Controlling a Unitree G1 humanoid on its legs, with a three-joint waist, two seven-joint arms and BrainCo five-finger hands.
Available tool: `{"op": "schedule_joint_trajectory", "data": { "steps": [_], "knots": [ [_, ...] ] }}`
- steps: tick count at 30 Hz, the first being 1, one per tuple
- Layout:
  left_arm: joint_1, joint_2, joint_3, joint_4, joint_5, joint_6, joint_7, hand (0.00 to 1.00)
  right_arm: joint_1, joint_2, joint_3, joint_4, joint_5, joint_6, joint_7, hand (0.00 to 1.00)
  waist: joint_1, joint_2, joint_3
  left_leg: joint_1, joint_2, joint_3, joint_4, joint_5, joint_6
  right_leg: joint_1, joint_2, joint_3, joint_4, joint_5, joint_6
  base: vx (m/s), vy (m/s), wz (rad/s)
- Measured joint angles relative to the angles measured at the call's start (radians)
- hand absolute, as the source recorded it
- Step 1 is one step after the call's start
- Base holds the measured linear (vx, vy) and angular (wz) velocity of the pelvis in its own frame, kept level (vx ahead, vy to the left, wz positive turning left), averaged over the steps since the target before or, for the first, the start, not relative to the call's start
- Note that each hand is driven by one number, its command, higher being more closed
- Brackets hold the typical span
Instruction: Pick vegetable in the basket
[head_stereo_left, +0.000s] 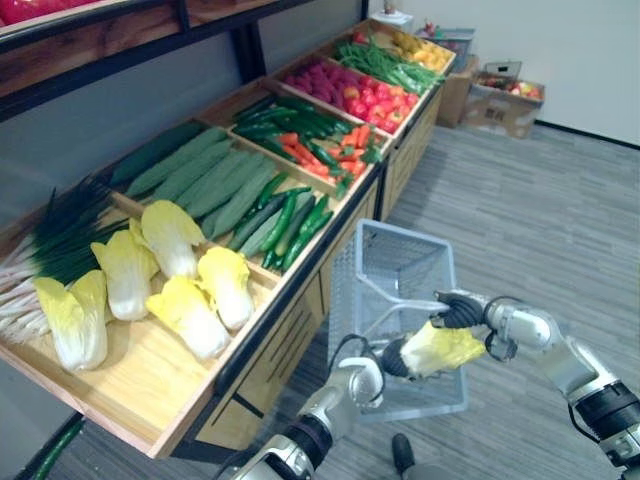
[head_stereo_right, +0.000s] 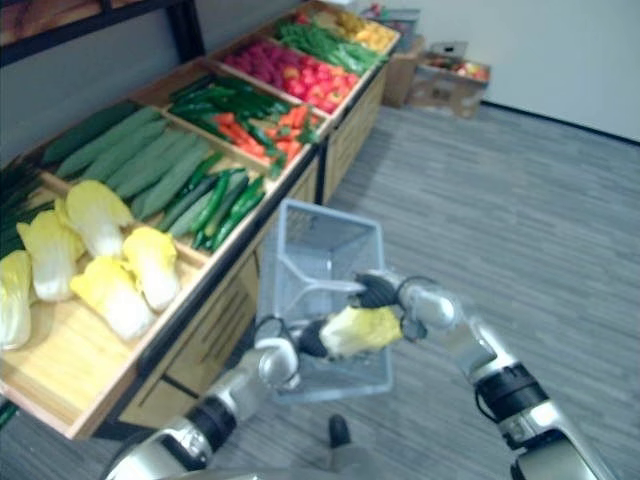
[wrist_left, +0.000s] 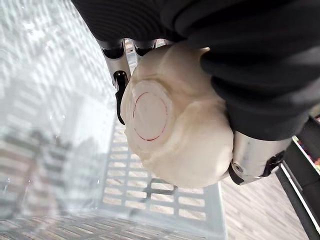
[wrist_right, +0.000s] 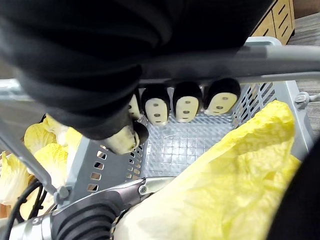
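your left hand (head_stereo_left: 395, 358) has its fingers curled round the pale stem end of the cabbage (head_stereo_left: 442, 347), holding it in the air over the near side of the basket (head_stereo_left: 395, 250). its long axis lies about level, leafy yellow tip pointing to your right. your right hand (head_stereo_left: 458, 311) grips the basket's handle (wrist_right: 280, 62), just above that tip.

Silver-grey arms (head_stereo_left: 575, 365) carry black bands; the left hand (head_stereo_left: 393, 360) and right hand (head_stereo_left: 462, 312) wear dark ribbed covers; fingertips (wrist_right: 187, 102) are black with cream pads.
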Motion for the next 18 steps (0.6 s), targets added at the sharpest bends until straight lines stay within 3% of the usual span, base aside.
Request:
{"op": "schedule_joint_trajectory", "data": {
  "steps": [18],
  "knots": [
    [-0.033,-0.025,-0.01,-0.018,0.017,0.006,-0.013,0.0,0.049,-0.001,-0.058,-0.004,0.005,0.001,0.013,1.0,0.004,0.025,0.022,-0.02,0.0,-0.041,0.0,-0.001,0.001,0.002,-0.01,-0.026,-0.004,0.0,0.0,-0.01,-0.004,0.04]
  ]
}}
